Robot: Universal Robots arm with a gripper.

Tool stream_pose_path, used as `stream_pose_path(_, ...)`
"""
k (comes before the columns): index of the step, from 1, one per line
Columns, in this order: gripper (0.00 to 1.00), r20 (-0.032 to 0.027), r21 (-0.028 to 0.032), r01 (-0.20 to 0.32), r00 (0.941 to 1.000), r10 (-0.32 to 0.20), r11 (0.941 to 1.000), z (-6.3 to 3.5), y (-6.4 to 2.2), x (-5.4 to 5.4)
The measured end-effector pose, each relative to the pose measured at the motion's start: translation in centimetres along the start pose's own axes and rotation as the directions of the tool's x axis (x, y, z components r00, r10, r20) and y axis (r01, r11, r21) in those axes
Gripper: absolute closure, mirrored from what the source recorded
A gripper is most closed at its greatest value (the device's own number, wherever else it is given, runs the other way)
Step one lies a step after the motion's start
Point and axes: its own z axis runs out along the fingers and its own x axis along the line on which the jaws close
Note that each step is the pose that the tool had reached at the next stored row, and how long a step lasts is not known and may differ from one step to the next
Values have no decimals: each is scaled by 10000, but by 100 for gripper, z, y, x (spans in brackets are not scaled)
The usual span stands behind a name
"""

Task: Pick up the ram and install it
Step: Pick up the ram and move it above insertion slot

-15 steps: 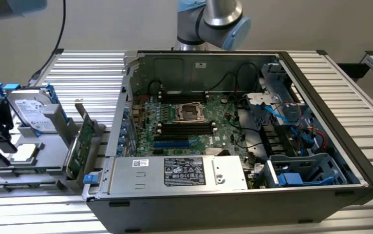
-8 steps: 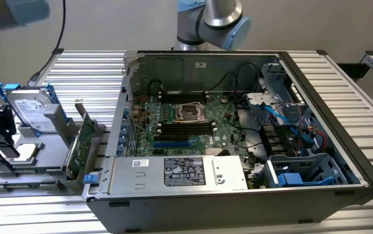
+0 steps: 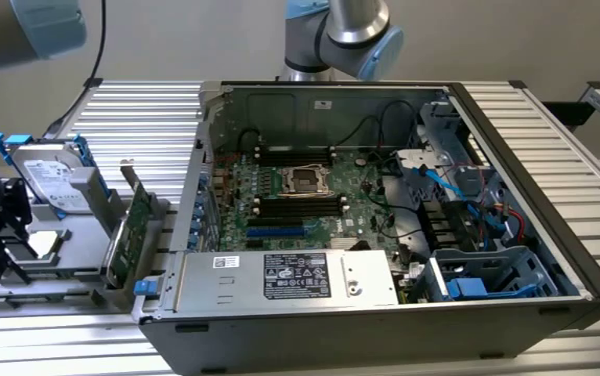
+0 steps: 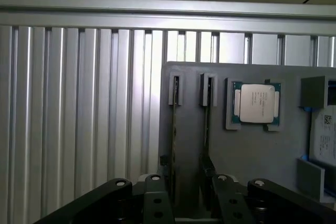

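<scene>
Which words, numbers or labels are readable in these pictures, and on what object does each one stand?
No text here can be read as words.
Big label on the power supply: dense print, too small.
Small white sticker beside it: too small.
White sticker on the case wall: too small.
Hard drive label: blurred.
Processor chip: faint print, unreadable.

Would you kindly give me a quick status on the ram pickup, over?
Gripper open, above the gray tray. Ram standing in its slot, not gripped. CPU beside it, apart.
</scene>
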Motion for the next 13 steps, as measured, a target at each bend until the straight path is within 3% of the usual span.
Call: stream_pose_path(13, 64, -1, 1, 30, 10000, -30, 10000, 236, -15, 11)
